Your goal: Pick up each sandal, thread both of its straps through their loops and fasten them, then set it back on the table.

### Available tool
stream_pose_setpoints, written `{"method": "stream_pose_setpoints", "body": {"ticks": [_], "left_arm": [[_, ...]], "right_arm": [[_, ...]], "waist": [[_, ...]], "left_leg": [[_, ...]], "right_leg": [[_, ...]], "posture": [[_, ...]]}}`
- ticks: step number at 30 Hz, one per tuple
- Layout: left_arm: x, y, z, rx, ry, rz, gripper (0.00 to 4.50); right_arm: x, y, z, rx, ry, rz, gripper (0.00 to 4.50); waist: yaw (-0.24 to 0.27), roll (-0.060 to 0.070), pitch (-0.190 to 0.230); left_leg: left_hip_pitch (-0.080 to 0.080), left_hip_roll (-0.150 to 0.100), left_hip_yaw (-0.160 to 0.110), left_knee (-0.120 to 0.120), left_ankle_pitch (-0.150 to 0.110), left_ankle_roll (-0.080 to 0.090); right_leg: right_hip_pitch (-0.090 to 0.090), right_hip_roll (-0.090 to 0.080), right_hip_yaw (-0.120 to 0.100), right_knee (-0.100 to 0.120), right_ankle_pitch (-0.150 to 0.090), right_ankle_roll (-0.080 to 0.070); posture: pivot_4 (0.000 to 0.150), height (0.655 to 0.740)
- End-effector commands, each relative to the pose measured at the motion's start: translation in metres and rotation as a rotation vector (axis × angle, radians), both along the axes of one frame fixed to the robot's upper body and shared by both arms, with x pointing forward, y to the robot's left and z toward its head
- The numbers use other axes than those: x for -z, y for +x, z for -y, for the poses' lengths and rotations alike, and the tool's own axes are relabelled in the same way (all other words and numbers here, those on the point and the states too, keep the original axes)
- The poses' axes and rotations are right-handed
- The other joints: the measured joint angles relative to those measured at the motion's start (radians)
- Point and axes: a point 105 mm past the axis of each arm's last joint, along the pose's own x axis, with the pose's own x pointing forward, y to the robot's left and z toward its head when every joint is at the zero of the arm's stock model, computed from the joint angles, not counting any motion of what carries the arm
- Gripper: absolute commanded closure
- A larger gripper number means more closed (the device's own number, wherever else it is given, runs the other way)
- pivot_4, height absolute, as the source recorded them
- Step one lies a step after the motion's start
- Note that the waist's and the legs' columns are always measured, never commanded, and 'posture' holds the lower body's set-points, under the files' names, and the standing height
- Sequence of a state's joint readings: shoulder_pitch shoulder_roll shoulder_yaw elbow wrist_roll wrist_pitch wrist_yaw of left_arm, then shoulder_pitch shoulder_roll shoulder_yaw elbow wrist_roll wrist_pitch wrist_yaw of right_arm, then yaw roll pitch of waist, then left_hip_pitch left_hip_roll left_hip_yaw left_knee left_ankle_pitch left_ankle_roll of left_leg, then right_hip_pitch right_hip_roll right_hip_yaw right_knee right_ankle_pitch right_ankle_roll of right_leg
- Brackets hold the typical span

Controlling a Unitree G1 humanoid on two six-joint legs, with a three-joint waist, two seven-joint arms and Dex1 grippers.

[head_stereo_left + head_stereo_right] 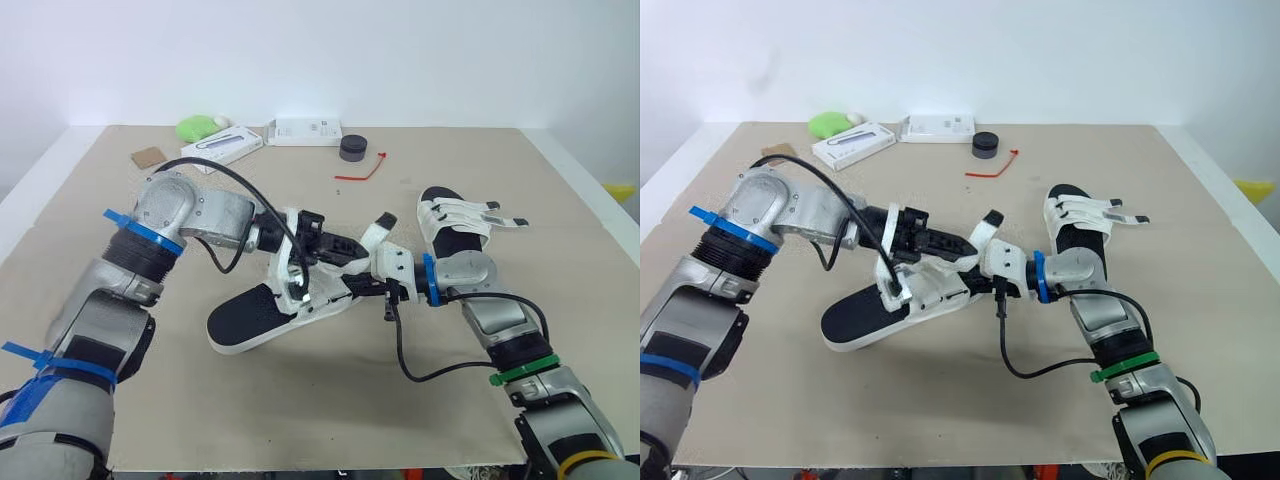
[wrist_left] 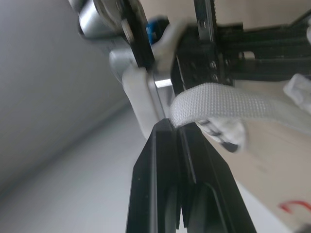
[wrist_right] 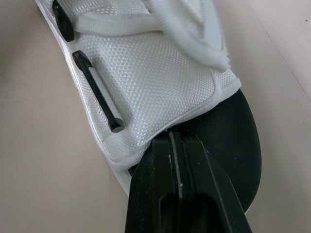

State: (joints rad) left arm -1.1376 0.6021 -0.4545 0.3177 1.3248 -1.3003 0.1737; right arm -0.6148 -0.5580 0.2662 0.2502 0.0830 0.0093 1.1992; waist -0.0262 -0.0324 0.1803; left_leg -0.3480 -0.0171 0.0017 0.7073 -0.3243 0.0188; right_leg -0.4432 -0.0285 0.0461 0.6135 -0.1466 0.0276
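Observation:
One sandal [image 1: 245, 320], black sole with a white upper, sits tilted at the table's middle, its heel end resting on the surface. My left gripper [image 1: 360, 245] is shut on a white woven strap [image 2: 218, 104] that sticks up from the sandal's raised end. My right gripper [image 1: 350, 288] comes in from the right and is shut on the edge of the sandal's white mesh upper [image 3: 155, 92], just beside a black slot loop [image 3: 99, 92]. The second sandal [image 1: 452, 222] lies flat to the right, behind my right arm, with its straps spread sideways.
Along the far edge lie a green object [image 1: 197, 127], two white boxes [image 1: 222, 145] [image 1: 307, 131], a black puck [image 1: 352, 148], a red tie [image 1: 365, 170] and a brown card [image 1: 148, 156]. The table's right edge [image 1: 590, 190] runs near the second sandal.

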Motion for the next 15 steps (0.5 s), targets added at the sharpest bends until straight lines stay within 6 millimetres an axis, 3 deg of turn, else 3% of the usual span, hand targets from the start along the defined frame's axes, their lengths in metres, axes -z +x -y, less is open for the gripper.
{"method": "stream_pose_setpoints", "body": {"ticks": [1,8,15], "left_arm": [[-0.008,-0.017,0.004,0.122,-0.057,0.064,4.43],[-0.007,-0.028,-0.002,0.247,-0.094,0.142,4.43],[0.016,-0.042,-0.012,0.331,-0.018,0.132,4.43]], "right_arm": [[0.005,-0.001,-0.002,-0.016,-0.026,-0.014,4.5],[0.006,-0.001,-0.003,-0.022,-0.026,-0.014,4.5],[0.006,0.0,-0.003,-0.023,-0.028,-0.014,4.5]], "waist": [[0.0,0.0,0.0],[0.001,0.0,0.0],[0.002,0.0,0.0]], "left_leg": [[0.0,0.0,0.0,0.0,0.0,0.0],[0.0,-0.001,0.001,0.0,0.0,0.0],[0.0,-0.001,0.001,0.0,0.0,0.0]], "right_leg": [[0.0,0.0,0.0,0.0,0.0,0.0],[0.0,-0.001,-0.001,0.0,0.0,0.0],[0.0,-0.002,-0.001,0.0,0.0,0.0]], "posture": [[0.15,0.74],[0.15,0.74],[0.15,0.74]]}}
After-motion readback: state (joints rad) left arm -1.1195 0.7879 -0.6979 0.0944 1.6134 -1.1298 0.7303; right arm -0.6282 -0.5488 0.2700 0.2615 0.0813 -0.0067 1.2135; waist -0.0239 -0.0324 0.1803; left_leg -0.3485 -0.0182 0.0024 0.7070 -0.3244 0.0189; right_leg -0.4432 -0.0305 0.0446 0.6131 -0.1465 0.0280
